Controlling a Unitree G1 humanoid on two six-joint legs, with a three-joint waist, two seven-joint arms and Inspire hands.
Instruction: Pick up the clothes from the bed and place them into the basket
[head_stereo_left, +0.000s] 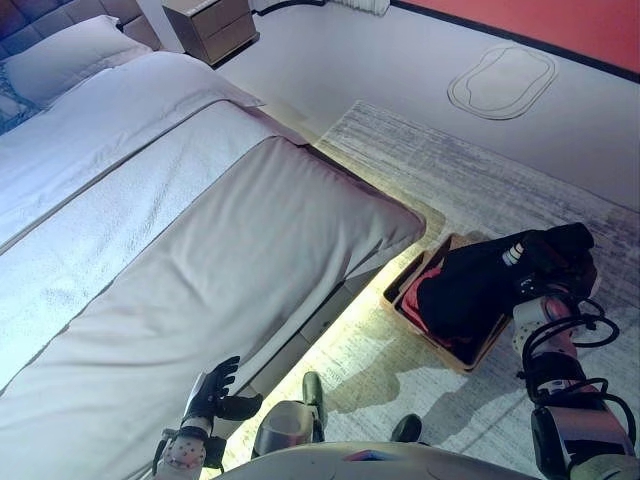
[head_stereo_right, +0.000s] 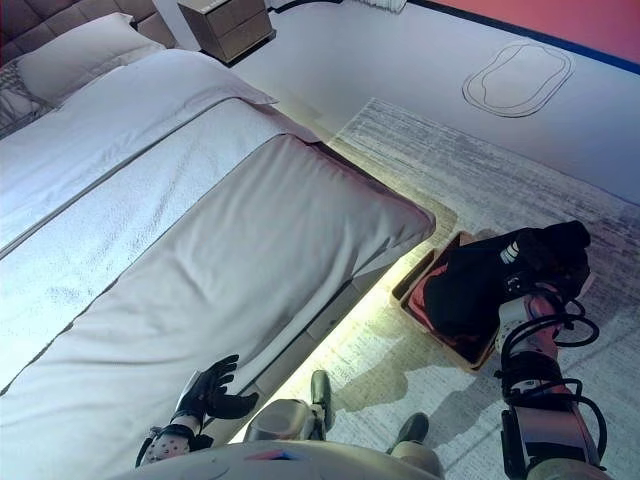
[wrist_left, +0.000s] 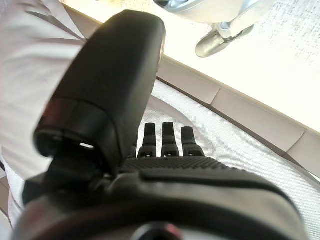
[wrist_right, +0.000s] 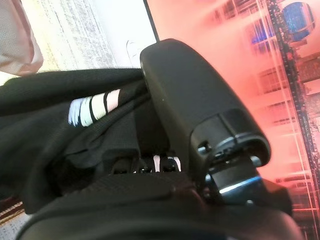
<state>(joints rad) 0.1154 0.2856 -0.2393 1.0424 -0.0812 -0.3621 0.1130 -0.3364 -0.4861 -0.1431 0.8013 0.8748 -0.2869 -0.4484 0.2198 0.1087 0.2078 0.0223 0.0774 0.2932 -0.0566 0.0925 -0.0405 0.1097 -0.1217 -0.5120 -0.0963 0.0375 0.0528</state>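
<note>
Fingers (wrist_left: 163, 135) of the left hand (head_stereo_left: 215, 392) stand straight and slightly spread, holding nothing; this hand hovers over the near corner of the bed (head_stereo_left: 230, 250), at the cover's edge closest to the basket, palm turned toward the mattress and thumb jutting sideways. To the right of the bed, on the pale rug (head_stereo_left: 440, 170), sits the basket (head_stereo_left: 462, 352), just beside the bed's foot corner. A black garment (head_stereo_left: 470, 285) lies bunched across the basket's top, its long axis running from the side nearest the bed out toward the right hand (head_stereo_left: 560, 255), which points forward toward the far wall. A reddish cloth (head_stereo_left: 412, 305) shows inside the basket beneath the garment. The right hand is raised above the basket's far side with its forearm upright below it; its fingers are opening at the black garment, releasing the end that bears white stripes (wrist_right: 95, 110).
</note>
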